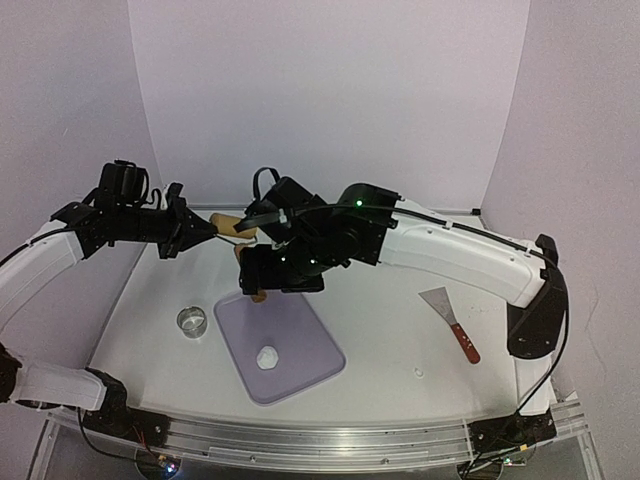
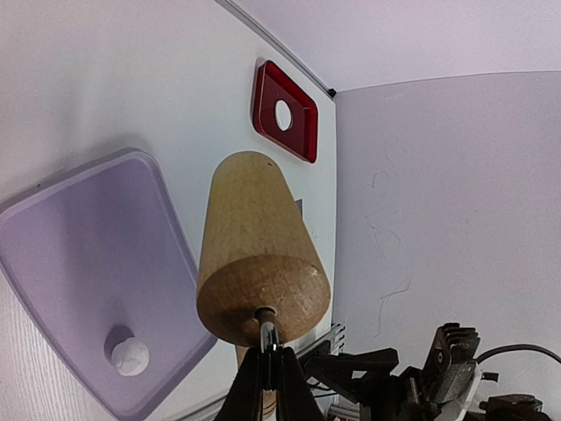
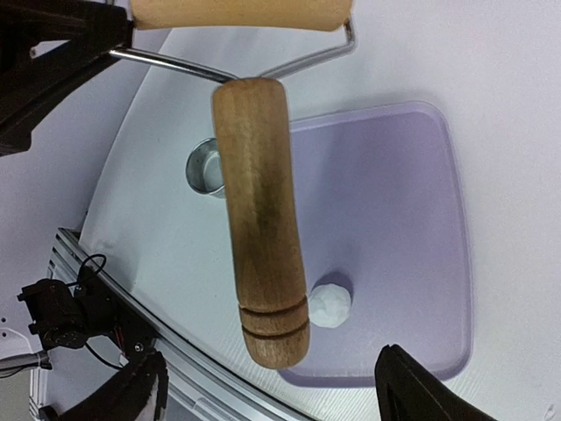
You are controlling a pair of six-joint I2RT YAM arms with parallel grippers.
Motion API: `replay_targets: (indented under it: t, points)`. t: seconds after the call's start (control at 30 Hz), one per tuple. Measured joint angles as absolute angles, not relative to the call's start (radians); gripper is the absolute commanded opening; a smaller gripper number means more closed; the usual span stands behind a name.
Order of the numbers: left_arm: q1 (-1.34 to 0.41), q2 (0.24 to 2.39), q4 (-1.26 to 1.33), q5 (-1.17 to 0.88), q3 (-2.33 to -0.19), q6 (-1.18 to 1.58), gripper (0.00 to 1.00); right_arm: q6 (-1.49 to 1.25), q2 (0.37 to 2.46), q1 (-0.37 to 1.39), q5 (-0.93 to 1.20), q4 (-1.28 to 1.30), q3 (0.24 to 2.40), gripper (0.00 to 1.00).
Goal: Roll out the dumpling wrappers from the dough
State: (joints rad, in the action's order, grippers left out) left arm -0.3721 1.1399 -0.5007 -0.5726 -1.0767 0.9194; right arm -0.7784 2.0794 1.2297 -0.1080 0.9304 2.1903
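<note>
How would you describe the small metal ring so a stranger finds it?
Start from the lilac rectangular mat on the white table. Beside its left edge stands a small round metal ring. It alone is shiny and hollow, unlike the white dough lump on the mat.

No text, label, brand, number or sign can be read in any of the three views.
</note>
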Motion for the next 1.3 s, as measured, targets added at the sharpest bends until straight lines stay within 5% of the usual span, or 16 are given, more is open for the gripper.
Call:
replay_targets:
  t: [0.2,0.4,0.8,1.3]
  points:
    - [-0.372,1.105,-0.499,-0.532,-1.077,0.95,0.0,-0.876,1.9,1.229,-0.171,0.703,1.898,0.98]
    - [-0.372,1.069,-0.476,-0.499,-1.079,1.029,0.0,-1.136,1.621,1.226,-0.241,0.075,1.363,0.98]
    - [-0.372,1.024,-0.392,-0.447,-1.108,1.197,0.0,-1.302,1.72,1.22,-0.236,-0.513,1.33,0.98]
    - [-0.372,0.959,-0.428,-0.398,-1.233,1.232,0.0,-1.308,1.72,1.217,-0.26,-0.65,1.296,0.98]
